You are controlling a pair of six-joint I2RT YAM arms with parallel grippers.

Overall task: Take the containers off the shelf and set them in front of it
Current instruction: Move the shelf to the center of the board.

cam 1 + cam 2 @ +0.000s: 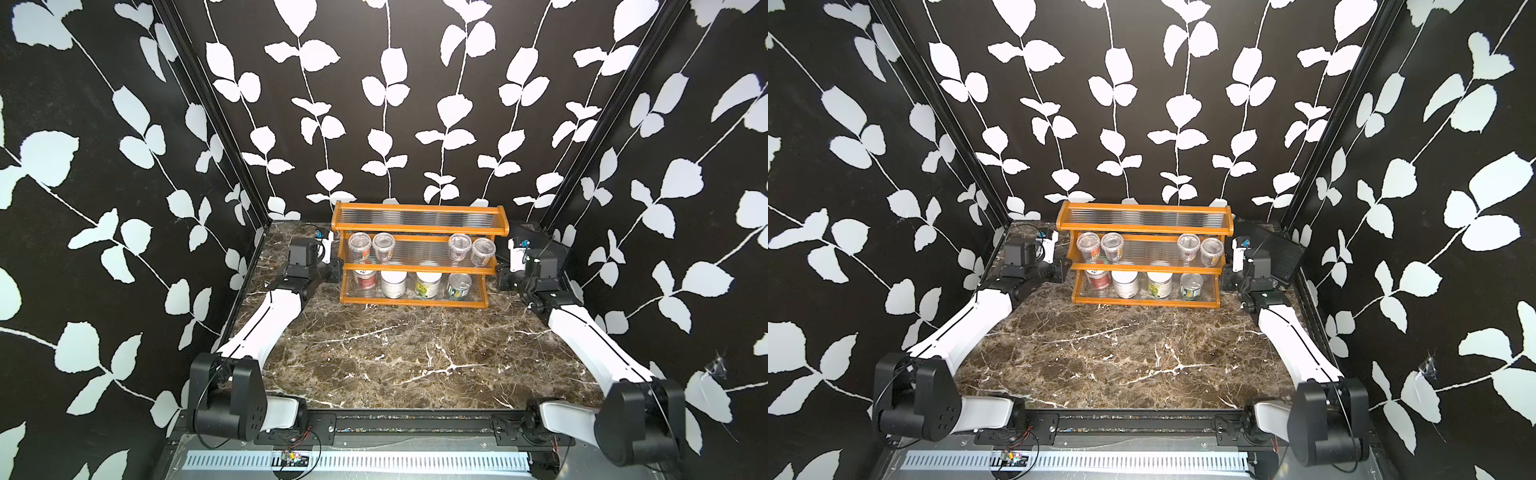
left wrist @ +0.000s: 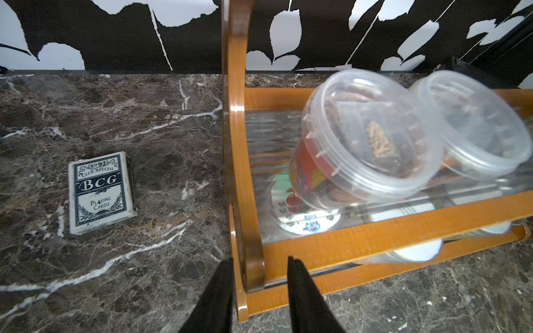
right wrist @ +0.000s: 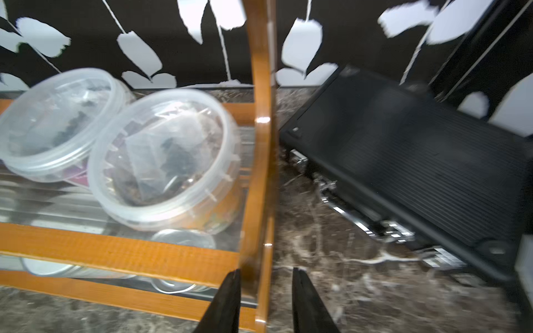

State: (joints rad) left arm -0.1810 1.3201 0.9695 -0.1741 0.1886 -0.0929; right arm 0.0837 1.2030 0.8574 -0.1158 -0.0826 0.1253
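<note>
The orange-brown wooden shelf (image 1: 419,216) (image 1: 1144,212) stands at the back of the marble table. On its middle tier are several clear lidded containers, the leftmost (image 1: 359,245) and the rightmost (image 1: 483,250) near the ends. Three labelled jars, one of them red (image 1: 365,279), and a tin (image 1: 459,286) stand on the bottom tier. My left gripper (image 2: 260,259) is open, its fingers straddling the shelf's left side panel (image 2: 239,173). My right gripper (image 3: 266,270) is open too, straddling the right side panel (image 3: 261,150). Neither holds a container.
A blue and white card box marked "BCG" (image 2: 101,191) lies flat on the table left of the shelf. A black ribbed case (image 3: 418,161) (image 1: 1273,253) lies in the back right corner. Bare marble (image 1: 395,353) stretches in front of the shelf.
</note>
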